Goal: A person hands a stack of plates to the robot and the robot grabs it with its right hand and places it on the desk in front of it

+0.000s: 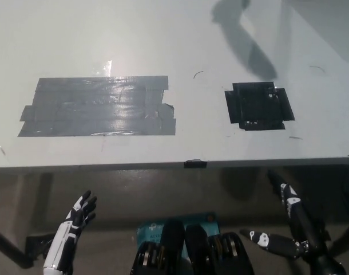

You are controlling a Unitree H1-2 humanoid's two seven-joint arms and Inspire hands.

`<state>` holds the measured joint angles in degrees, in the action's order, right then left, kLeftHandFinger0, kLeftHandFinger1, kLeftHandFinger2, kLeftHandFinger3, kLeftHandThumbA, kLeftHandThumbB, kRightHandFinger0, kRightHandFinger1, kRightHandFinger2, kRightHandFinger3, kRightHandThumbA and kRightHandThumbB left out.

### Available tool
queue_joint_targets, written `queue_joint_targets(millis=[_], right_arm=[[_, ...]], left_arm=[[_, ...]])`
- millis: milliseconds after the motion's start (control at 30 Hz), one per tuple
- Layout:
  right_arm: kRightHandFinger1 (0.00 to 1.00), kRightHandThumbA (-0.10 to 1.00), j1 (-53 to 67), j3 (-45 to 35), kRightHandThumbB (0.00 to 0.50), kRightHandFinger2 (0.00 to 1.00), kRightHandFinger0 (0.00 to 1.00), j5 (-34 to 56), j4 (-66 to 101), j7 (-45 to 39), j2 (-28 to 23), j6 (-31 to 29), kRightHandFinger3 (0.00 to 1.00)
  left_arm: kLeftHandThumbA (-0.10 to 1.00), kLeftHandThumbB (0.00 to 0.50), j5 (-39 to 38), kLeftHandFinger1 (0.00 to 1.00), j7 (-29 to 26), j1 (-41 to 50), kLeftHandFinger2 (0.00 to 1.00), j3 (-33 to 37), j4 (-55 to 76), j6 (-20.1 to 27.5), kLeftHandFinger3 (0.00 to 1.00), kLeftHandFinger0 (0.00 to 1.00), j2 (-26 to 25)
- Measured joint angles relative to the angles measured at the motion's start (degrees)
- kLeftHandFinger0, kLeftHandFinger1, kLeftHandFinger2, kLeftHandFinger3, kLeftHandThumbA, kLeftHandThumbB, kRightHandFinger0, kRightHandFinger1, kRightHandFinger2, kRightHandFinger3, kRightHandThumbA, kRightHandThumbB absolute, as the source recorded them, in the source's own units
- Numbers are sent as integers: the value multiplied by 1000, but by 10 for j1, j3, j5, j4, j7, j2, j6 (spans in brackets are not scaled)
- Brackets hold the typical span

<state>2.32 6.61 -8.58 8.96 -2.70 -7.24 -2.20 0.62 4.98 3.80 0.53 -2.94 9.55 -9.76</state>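
Note:
No plates show in the head view. My white left hand (77, 219) hangs below the desk's front edge at the lower left, fingers spread and holding nothing. My black right hand (286, 220) is at the lower right, also below the desk edge, fingers spread wide apart and empty. The grey desk (174, 40) fills the upper part of the picture. A dark shadow (243, 37) falls across its far right part.
A large patch of grey tape (100, 106) lies on the desk's left half. A smaller square of black tape (258, 106) lies on the right half. A small black tab (195, 164) sits at the front edge.

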Motion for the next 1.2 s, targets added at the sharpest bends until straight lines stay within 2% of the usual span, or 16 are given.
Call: queue_joint_targets(millis=[100,300,433,500,567,600,667,733,767,800,833,933,1067,1200], right_arm=[[1000,895,-1,-3,167,1000,1000,-10,2,8,4,-11,1000],[1000,864,3,-3,200,1000,1000,-21,8,14,7,-18,1000],[1000,847,7,-9,187,1000,1000,-27,17,22,12,-32,1000],[1000,837,7,-14,183,1000,1000,-27,24,25,14,-40,1000],[1000,857,7,-16,191,1000,1000,-28,30,27,15,-43,1000],[1000,903,7,-17,238,1000,1000,-28,33,28,15,-45,1000],[1000,922,7,-20,263,1000,1000,-36,41,32,15,-46,1000],[1000,895,4,-26,271,1000,1000,-54,63,38,17,-46,1000],[1000,894,0,-29,306,1000,1000,-63,73,41,18,-46,1000],[1000,891,-10,-34,308,1000,1000,-77,89,46,19,-46,1000],[1000,886,-18,-37,333,1000,1000,-85,97,49,19,-46,1000],[1000,869,-64,-51,341,1000,1000,-120,120,59,19,-45,1000],[1000,885,-157,-66,333,1000,1000,-165,133,64,15,-31,1000],[1000,862,-234,-65,355,1000,1000,-204,118,64,8,-8,1000]], left_arm=[[1000,289,0,1000,0,-2,1000,0,0,3,1000,1000,0],[1000,286,0,1000,0,1,1000,0,-1,11,1000,1000,2],[1000,297,-1,1000,0,10,1000,0,0,11,1000,1000,2],[1000,269,-1,1000,0,12,1000,0,0,11,1000,1000,2],[1000,264,-1,1000,0,12,1000,0,0,12,1000,1000,2],[1000,272,-1,1000,0,12,1000,0,0,12,1000,1000,2],[1000,274,-1,1000,0,12,1000,0,0,13,1000,1000,2],[1000,265,-1,1000,0,12,1000,0,0,13,1000,1000,2],[1000,266,-1,1000,0,12,1000,0,0,13,1000,1000,2],[1000,265,-1,1000,0,11,1000,0,0,13,1000,1000,2],[1000,269,-1,1000,0,10,1000,0,0,13,1000,1000,2],[1000,290,0,1000,0,10,1000,0,0,13,1000,1000,2],[1000,292,0,1000,0,9,1000,1,0,12,1000,1000,2],[1000,272,-1,1000,0,9,1000,1,0,10,1000,1000,2]])
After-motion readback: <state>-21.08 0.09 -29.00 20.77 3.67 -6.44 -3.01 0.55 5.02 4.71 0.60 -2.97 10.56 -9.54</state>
